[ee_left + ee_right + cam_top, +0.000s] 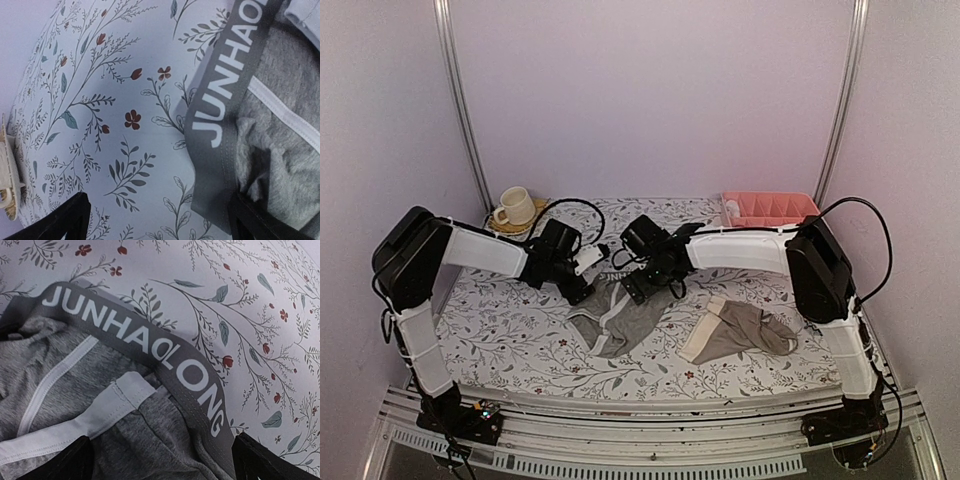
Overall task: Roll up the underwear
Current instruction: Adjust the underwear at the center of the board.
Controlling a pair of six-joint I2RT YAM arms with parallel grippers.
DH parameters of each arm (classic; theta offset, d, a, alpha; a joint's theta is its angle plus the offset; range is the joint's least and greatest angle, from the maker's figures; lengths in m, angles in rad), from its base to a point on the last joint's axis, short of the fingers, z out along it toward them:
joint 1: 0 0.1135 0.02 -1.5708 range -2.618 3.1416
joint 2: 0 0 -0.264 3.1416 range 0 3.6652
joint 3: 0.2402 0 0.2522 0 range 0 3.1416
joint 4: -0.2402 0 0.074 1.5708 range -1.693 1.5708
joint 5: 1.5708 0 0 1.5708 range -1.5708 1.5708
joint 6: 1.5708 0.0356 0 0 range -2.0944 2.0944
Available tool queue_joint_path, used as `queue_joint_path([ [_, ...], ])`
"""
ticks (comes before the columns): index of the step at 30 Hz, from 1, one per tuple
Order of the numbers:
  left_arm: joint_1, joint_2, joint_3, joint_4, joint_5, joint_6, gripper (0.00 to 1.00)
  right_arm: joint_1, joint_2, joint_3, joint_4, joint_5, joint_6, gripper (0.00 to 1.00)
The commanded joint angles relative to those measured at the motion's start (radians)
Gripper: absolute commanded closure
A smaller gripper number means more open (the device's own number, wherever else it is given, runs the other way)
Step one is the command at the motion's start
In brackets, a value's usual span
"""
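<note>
I see a white item (732, 208) in the pink bin (775, 210). Both arms reach inward; the left end effector (160, 222) and right end effector (160, 460) hang wide open above the grey briefs (625, 320).

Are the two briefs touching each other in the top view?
No, a strip of floral tablecloth shows between the grey briefs and the taupe briefs.
</note>
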Motion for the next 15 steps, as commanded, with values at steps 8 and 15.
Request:
queue_joint_path([
  [8,0.035,0.169,0.062,0.087,-0.292,0.168,0.02,-0.001,-0.106,-0.274,0.003,0.052,0.025,0.01],
  [15,0.093,0.257,0.246,0.054,-0.325,0.196,0.02,0.087,-0.290,-0.484,0.108,-0.081,-0.026,0.01],
])
